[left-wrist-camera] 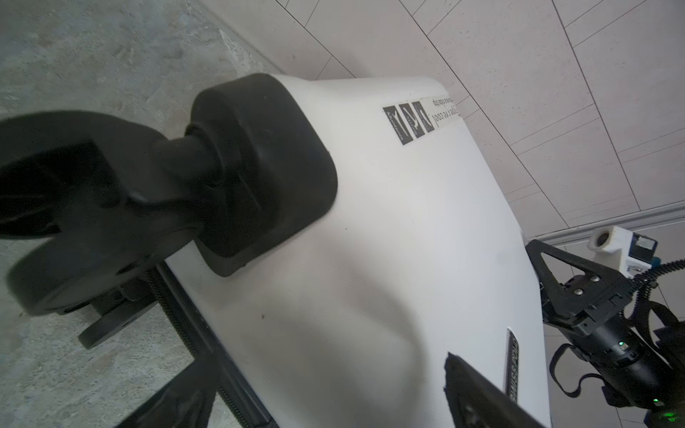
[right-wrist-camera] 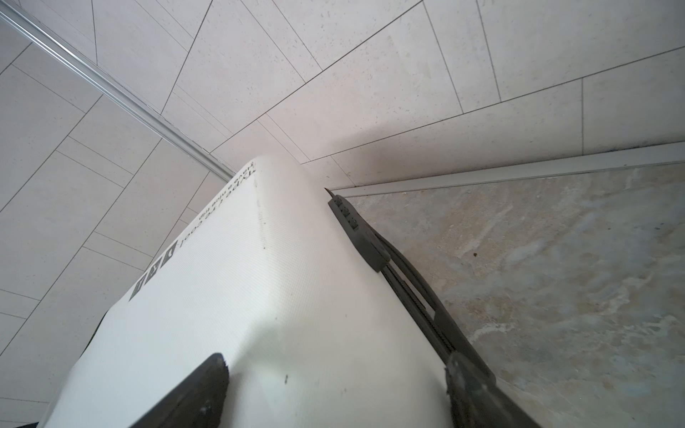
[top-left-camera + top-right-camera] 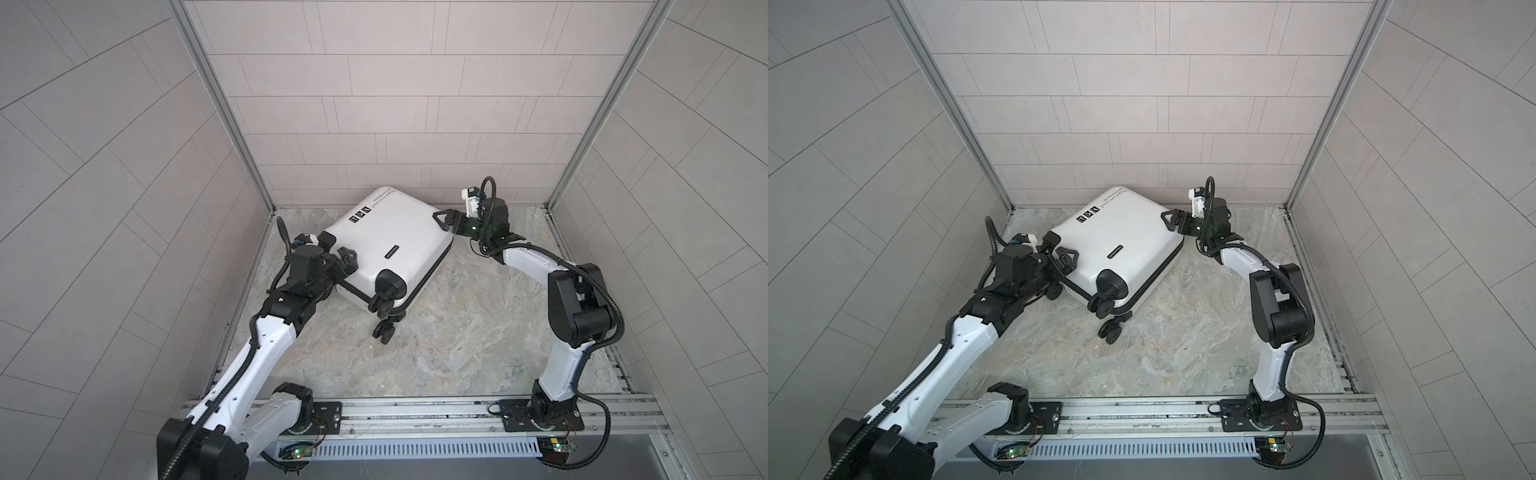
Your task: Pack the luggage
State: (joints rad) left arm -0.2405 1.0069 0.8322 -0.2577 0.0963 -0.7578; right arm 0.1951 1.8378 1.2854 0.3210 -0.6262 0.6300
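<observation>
**Shut suitcase at the back wall, a wide tool at each end**

Top views: The suitcase (image 3: pixel 386 237) lies flat and skewed on the marbled tabletop (image 3: pixel 457 332), lid down. Its far corner is close to the tiled back wall (image 3: pixel 395 124); whether they touch is unclear. The black wheels (image 3: pixel 381 332) point toward the near side. The left tool (image 3: pixel 341 266) sits at the wheel end and the right tool (image 3: pixel 445 220) at the far right corner. With one at each end, they are probably bracketing the case to steady or shift it. Both stand wide and hold nothing.

Left wrist: The shell (image 1: pixel 370 241) is hard white plastic, finely textured, with rounded shoulders. A matt black moulded wheel housing (image 1: pixel 267 174) caps the corner. The caster (image 1: pixel 66 222) is blurred, very near the lens. One finger (image 1: pixel 478 389) hangs over the white face, and no pinch shows.

Right wrist: One finger (image 2: pixel 200 392) lies over the top face. The other drops beside the black zipper band (image 2: pixel 411 289), so the open tool straddles the corner edge. Black icons (image 2: pixel 159 266) and lettering run along the shell's rim. The lid is down, so packing looks finished or not begun. I cannot tell whether the zip is fully run.
</observation>
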